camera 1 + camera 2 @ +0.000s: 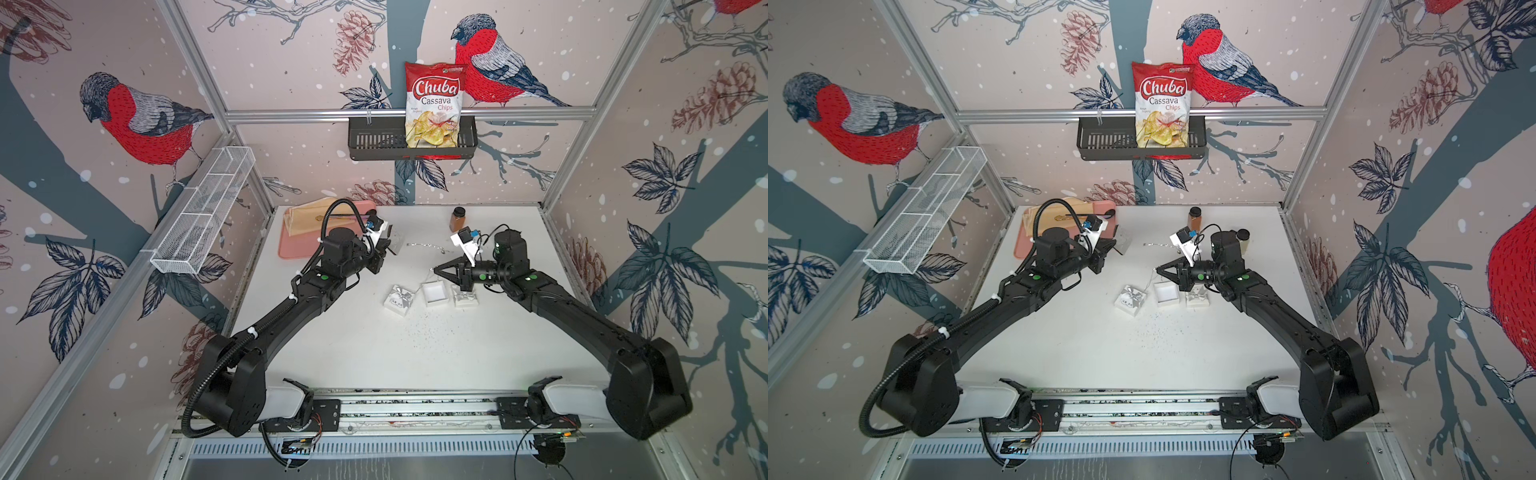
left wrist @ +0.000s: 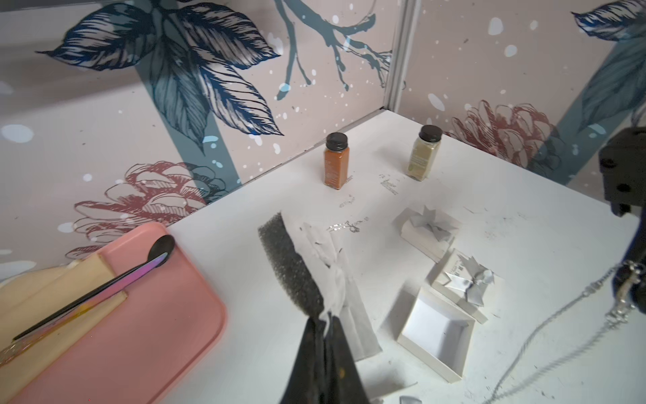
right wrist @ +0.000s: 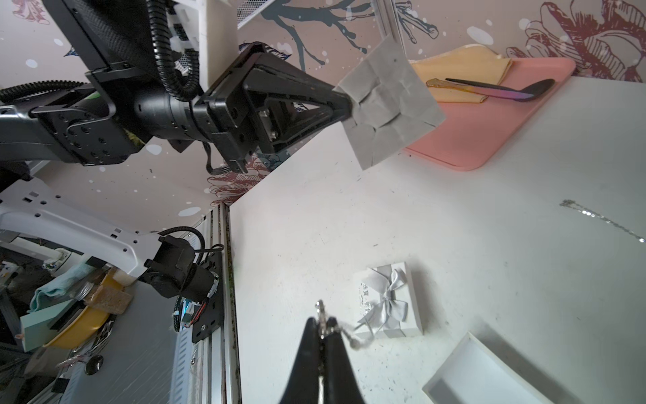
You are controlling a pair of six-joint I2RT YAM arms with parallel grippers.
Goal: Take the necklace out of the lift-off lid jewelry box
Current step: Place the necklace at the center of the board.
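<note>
A white bench (image 1: 365,357) fills the floor of a booth papered with red birds. Near its middle sits a small white jewelry box (image 1: 435,292), lidless and empty. High above the bench, the right end effector (image 1: 435,269) is pinched tight on the clasp end of a thin silver necklace (image 3: 349,334). The chain hangs down beside the box, and I cannot tell whether its lower end touches anything. Beyond the box and to its left, raised off the bench, the left end effector (image 3: 349,101) is clamped on a dark foam insert (image 2: 290,266) backed with creased white paper. Two white pieces tied with silver bows flank the box: the left bowed piece (image 1: 399,300) just beside it, and the right bowed piece (image 1: 464,297) partly under the right arm. Which of them is the box's lid I cannot tell. A second silver chain (image 1: 424,246) lies flat on the bench beyond the box. Farther back stand an orange spice jar (image 1: 457,219) and a pale spice jar (image 2: 423,154). Far to the box's left is a pink tray (image 1: 291,249) carrying a tan cloth and a dark spoon (image 2: 105,286).
</note>
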